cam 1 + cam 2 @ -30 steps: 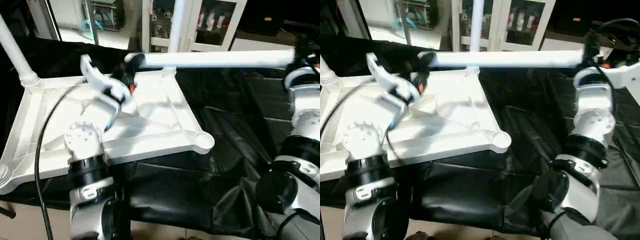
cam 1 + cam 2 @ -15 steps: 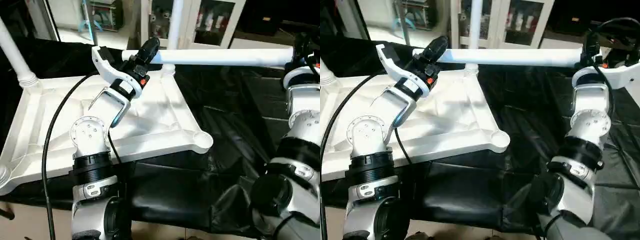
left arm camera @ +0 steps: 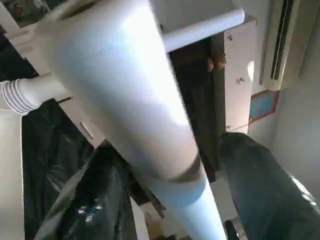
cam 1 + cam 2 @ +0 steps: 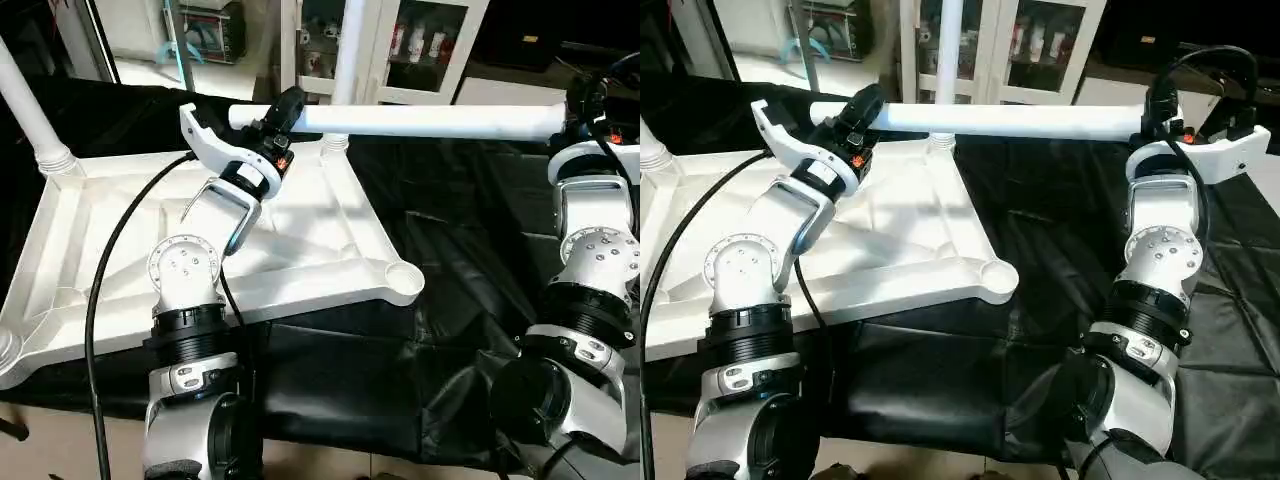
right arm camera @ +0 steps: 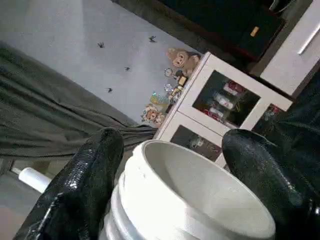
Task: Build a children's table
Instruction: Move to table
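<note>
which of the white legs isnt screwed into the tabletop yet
The long leg lying level in the air between the left gripper and right gripper. The others stand upright in corner sockets of the tabletop.

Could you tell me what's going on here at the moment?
The robot is assembling a children's table. The white tabletop lies underside up on a black-covered surface, with two legs already standing in its far corner sockets. A third leg is held level above the tabletop between both arms: the right gripper clasps its open threaded end, and the left gripper has its fingers around the narrow end. The near right corner socket is still empty.
</note>
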`<state>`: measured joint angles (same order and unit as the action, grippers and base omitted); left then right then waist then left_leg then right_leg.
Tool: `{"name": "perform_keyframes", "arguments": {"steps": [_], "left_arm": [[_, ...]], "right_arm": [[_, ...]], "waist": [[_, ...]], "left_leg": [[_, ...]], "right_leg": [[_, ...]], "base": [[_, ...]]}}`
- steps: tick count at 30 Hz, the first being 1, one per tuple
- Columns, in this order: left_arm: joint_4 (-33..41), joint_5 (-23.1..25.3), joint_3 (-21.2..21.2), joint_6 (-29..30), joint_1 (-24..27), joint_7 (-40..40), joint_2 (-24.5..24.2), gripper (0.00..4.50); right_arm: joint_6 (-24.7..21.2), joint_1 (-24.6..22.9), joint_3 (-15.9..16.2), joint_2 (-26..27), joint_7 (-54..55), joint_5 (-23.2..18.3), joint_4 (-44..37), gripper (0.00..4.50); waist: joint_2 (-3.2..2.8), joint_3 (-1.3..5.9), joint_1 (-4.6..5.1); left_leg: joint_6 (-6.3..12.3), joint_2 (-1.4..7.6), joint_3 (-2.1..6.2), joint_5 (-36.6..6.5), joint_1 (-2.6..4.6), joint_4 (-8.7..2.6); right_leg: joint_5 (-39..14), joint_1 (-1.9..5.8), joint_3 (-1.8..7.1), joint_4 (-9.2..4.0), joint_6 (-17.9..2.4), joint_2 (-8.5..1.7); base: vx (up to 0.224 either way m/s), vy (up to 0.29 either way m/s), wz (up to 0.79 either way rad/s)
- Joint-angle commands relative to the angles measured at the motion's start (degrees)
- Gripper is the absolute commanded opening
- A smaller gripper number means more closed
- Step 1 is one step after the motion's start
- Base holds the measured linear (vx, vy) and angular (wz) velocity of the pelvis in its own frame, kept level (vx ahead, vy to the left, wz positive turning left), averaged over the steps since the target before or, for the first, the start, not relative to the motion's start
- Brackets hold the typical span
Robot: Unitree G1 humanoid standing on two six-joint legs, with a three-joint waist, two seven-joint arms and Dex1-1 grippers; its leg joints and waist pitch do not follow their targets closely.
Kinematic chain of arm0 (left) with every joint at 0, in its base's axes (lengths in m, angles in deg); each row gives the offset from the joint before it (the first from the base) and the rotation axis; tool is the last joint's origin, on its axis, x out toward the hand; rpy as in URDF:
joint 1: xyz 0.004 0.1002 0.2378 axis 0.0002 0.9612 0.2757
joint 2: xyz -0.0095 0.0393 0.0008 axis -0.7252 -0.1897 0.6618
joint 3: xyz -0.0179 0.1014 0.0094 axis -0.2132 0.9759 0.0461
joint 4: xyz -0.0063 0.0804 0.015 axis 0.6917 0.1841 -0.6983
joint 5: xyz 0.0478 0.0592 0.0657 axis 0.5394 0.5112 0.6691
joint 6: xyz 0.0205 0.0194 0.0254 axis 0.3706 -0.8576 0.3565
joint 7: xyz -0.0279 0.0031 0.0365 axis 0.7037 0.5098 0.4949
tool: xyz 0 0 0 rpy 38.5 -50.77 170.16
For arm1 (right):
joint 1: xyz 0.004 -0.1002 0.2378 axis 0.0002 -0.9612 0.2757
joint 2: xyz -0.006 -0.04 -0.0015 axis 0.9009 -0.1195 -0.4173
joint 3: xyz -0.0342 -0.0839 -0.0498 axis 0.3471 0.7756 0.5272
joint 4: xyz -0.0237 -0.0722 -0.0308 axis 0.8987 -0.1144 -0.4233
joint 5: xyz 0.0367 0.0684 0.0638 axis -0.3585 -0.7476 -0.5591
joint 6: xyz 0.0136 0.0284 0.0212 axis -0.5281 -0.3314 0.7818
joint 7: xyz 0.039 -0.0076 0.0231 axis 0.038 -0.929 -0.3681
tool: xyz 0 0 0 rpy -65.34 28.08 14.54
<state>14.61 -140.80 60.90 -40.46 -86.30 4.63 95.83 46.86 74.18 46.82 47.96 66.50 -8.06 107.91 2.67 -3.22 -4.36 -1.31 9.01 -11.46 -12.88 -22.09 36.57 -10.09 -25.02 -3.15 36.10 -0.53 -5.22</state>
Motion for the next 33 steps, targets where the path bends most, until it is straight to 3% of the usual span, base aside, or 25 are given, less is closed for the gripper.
{"name": "perform_keyframes", "arguments": {"steps": [1,11,13,16,18,21,25,26,27,28,29,30,31,33], "left_arm": [[-0.34,-1.14,0.15,-0.87,-2.75,0.88,6.34,2.67],[-2.28,-0.88,0.17,-5.04,-3.56,2.32,5.05,1.88],[-3.13,-0.72,-0.18,-6.57,-4.1,2.75,4.58,1.74],[-3.42,-0.88,-0.36,-7.28,-4.48,2.92,4.17,1.73],[-3.5,-1.13,-0.59,-8.1,-5.03,3.05,3.72,1.68],[-4.28,-1.53,-0.88,-10.13,-6.54,3.13,2.34,1.63],[-4.28,-1.53,-0.88,-10.13,-6.54,3.13,2.34,1.63],[-5.27,-2.37,-1.41,-11.36,-8.19,3.16,0.99,1.5],[-5.47,-2.79,-1.76,-11.73,-8.71,3.1,0.79,1.48],[-5.47,-2.79,-1.76,-11.73,-8.71,3.1,0.79,1.47],[-5.74,-3.24,-2.22,-12.04,-9.47,3.02,0.45,1.46],[-5.78,-3.28,-2.25,-12.03,-9.56,2.97,0.37,1.45],[-6.0,-3.42,-2.32,-11.9,-9.92,2.7,-0.01,1.45],[-6.25,-3.49,-2.36,-11.92,-10.17,2.57,-0.24,1.45]], "right_arm": [[-0.05,-0.24,0.8,-0.62,0.71,-0.61,-1.12,3.14],[-0.39,-0.79,2.02,-0.52,0.31,-0.6,-1.31,3.14],[-0.72,-1.46,2.85,-0.7,-0.21,-0.39,-1.81,3.84],[-1.49,-2.15,3.34,-0.52,-1.31,-1.13,-2.83,3.89],[-3.39,-3.1,3.78,-0.2,-1.45,-2.15,-4.07,4.15],[-9.52,-7.17,7.95,-1.03,-3.62,-2.16,-6.82,4.37],[-9.52,-7.17,7.95,-1.03,-3.62,-2.16,-6.82,4.37],[-17.08,-13.61,13.87,-3.61,-7.31,-1.17,-10.08,4.5],[-19.3,-16.18,15.82,-4.6,-9.32,-0.85,-11.59,4.5],[-19.3,-16.18,15.82,-4.6,-9.32,-0.85,-11.59,4.5],[-22.76,-19.91,18.28,-5.86,-11.37,-0.87,-14.55,4.5],[-23.06,-20.52,18.58,-6.0,-11.61,-0.9,-15.21,4.5],[-24.11,-22.91,19.38,-6.47,-12.3,-1.45,-18.26,4.5],[-24.82,-24.23,19.65,-7.13,-12.81,-1.96,-20.05,4.5]], "waist": [[0.6,4.57,0.12],[0.49,4.6,0.15],[0.47,4.59,0.2],[0.45,4.68,0.18],[0.33,4.66,0.19],[0.39,4.65,0.09],[0.39,4.65,0.09],[0.43,4.6,-0.16],[0.48,4.57,-0.3],[0.52,4.6,-0.36],[0.46,4.59,-0.47],[0.53,4.5,-0.75],[0.2,4.56,-0.8],[0.36,4.53,-0.81]], "left_leg": [[4.57,2.75,1.05,1.78,1.08,-3.92],[4.73,2.67,1.04,2.09,1.08,-3.86],[4.58,2.67,1.07,2.02,1.05,-3.89],[4.45,2.77,1.13,2.29,1.11,-3.86],[4.54,2.75,1.17,2.38,1.13,-3.89],[4.63,2.77,1.24,3.06,1.15,-3.86],[4.63,2.77,1.24,3.06,1.15,-3.86],[4.07,2.81,1.25,2.56,1.09,-3.91],[3.88,2.81,1.31,2.63,1.1,-3.89],[4.01,2.75,1.35,2.71,1.05,-3.88],[3.9,2.87,1.4,2.44,1.03,-3.9],[3.88,2.88,1.43,2.4,0.99,-3.94],[3.71,2.97,1.56,2.32,1.14,-3.97],[3.38,3.05,1.6,2.08,1.13,-4.02]], "right_leg": [[-0.63,3.96,2.06,-3.11,-10.62,-2.35],[-0.31,3.95,2.07,-3.09,-10.75,-2.34],[-0.4,4.01,2.05,-3.17,-10.51,-2.34],[0.11,4.05,2.04,-3.03,-10.65,-2.37],[0.78,4.15,2.09,-3.07,-10.61,-2.34],[1.77,4.24,2.09,-3.02,-10.65,-2.33],[1.77,4.24,2.09,-3.02,-10.65,-2.33],[0.33,4.35,2.17,-3.19,-10.92,-2.55],[0.59,4.51,2.22,-3.17,-10.69,-2.48],[0.72,4.58,2.22,-3.23,-10.67,-2.48],[0.31,4.5,2.25,-3.23,-10.74,-2.67],[0.08,4.57,2.27,-3.38,-10.38,-2.62],[-0.15,4.44,2.22,-3.36,-10.49,-2.72],[-0.69,4.41,2.23,-3.39,-10.61,-2.81]], "base": [[0.0,0.0,0.0],[0.0,0.0,0.0],[0.0,0.0,0.0],[0.0,0.0,0.0],[0.0,0.0,0.0],[0.0,0.0,0.0],[0.0,0.0,0.0],[0.0,0.0,0.0],[0.0,0.0,0.0],[0.0,0.0,0.0],[0.0,0.0,0.0],[0.0,0.0,0.0],[0.0,0.0,0.0],[0.0,0.0,0.0]]}}
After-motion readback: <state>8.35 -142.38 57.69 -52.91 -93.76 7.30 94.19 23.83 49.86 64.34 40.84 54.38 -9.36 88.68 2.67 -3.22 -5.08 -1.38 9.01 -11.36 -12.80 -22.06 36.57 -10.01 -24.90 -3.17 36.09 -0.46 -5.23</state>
